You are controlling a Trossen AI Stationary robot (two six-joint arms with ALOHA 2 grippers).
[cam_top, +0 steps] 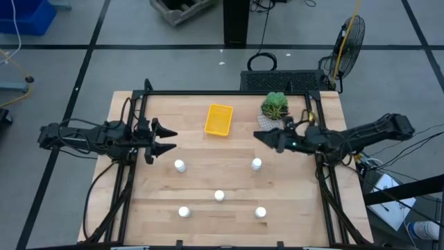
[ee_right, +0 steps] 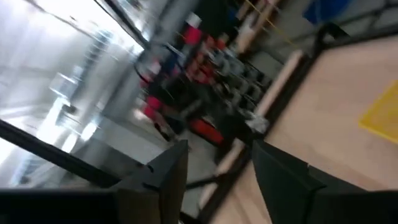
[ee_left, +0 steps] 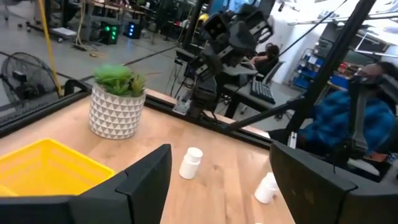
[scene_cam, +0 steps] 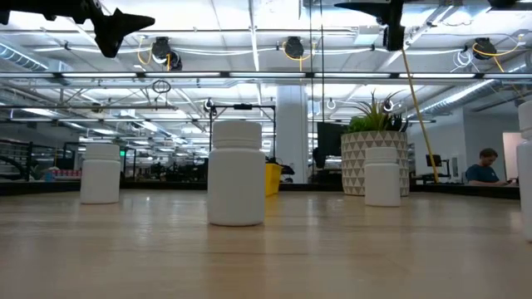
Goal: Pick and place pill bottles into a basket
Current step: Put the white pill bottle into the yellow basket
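Several small white pill bottles stand upright on the wooden table: two in the middle (cam_top: 180,165) (cam_top: 257,164), one nearer (cam_top: 219,196), and two by the near edge (cam_top: 184,212) (cam_top: 261,212). The yellow tray (cam_top: 219,119) sits empty on the table's far middle. My left gripper (cam_top: 171,139) hovers open above the table's left side, pointing right, clear of every bottle. My right gripper (cam_top: 258,137) hovers open at the right, near the plant pot, pointing left. The left wrist view shows two bottles (ee_left: 191,163) (ee_left: 266,186) and the tray (ee_left: 43,168) beyond my fingers.
A white patterned pot with a green plant (cam_top: 275,107) stands right of the tray, close to my right gripper. A black frame (cam_top: 229,92) runs along the table's far and side edges. A person (scene_cam: 482,166) sits in the room beyond the table.
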